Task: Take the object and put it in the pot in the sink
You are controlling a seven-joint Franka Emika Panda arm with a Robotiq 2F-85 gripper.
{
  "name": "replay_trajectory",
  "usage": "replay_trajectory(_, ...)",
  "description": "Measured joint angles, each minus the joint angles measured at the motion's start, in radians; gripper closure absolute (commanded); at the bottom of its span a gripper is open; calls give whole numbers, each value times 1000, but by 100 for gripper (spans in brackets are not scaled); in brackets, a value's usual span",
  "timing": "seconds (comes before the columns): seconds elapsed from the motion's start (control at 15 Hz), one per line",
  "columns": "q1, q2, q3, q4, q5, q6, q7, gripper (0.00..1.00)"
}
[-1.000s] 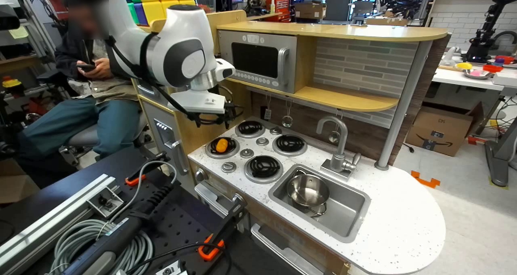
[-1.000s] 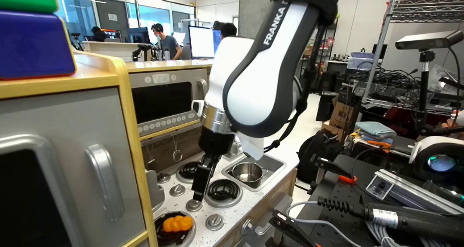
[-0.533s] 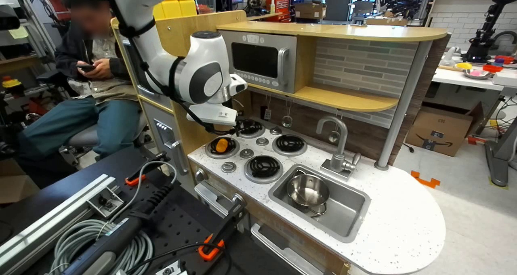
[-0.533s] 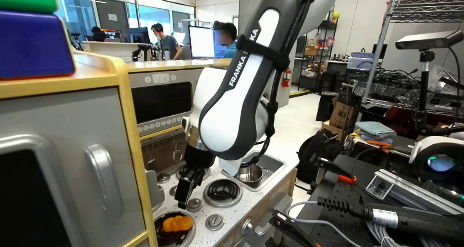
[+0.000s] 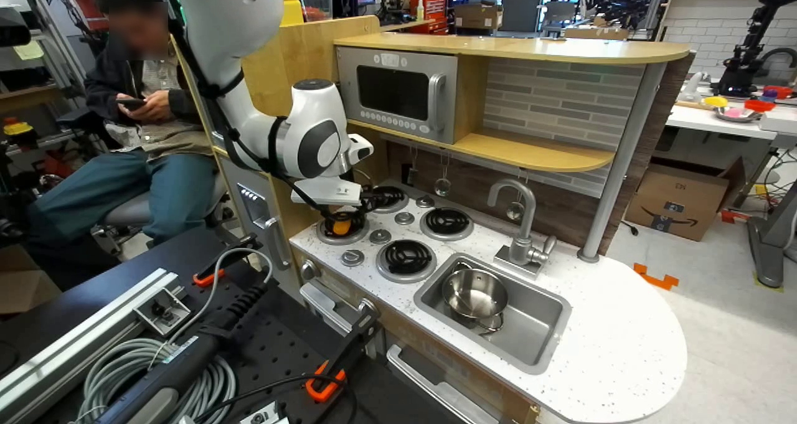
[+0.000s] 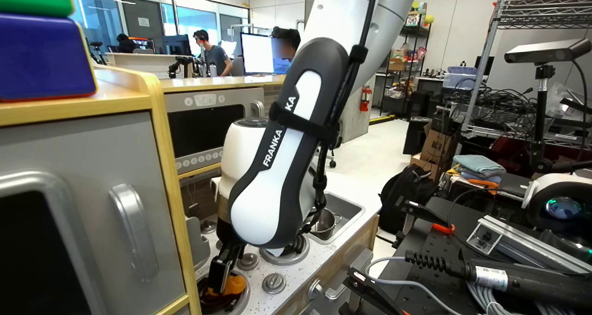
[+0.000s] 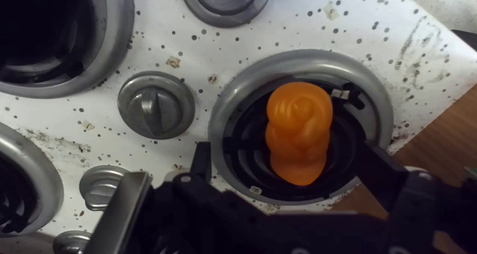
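A lumpy orange object (image 7: pixel 300 132) sits on a black coil burner (image 7: pixel 244 164) in the wrist view. It also shows in both exterior views (image 5: pixel 341 227) (image 6: pixel 237 284), partly covered by the gripper. My gripper (image 7: pixel 290 155) is open in the wrist view, with one finger on each side of the object and gaps between. In an exterior view the black fingers (image 6: pixel 220 278) are down at the object. A shiny metal pot (image 5: pixel 475 294) stands in the grey sink (image 5: pixel 537 334). In an exterior view the arm partly hides the pot (image 6: pixel 326 225).
Stove knobs (image 7: pixel 156 104) and other burners (image 5: pixel 406 259) lie between the object and the sink. A tall cabinet (image 6: pixel 92 194) stands close beside the object's burner. A microwave (image 5: pixel 398 94) overhangs the back of the counter. A faucet (image 5: pixel 522 218) rises behind the sink.
My gripper has come down from above the stove, over the burner, to the orange object. The object and the pot have not moved.
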Motion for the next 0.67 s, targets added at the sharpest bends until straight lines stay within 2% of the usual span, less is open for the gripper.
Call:
replay_trajectory(0.07,11,16,-9,18,0,-3,5,31)
replay_trajectory(0.47,24,64,-28,104,0,-78,29,78)
replay_trajectory(0.53,21,65,-29,113,0,-90,32,82)
replay_trajectory(0.67,20,67,-30,132,0,-105,40,82)
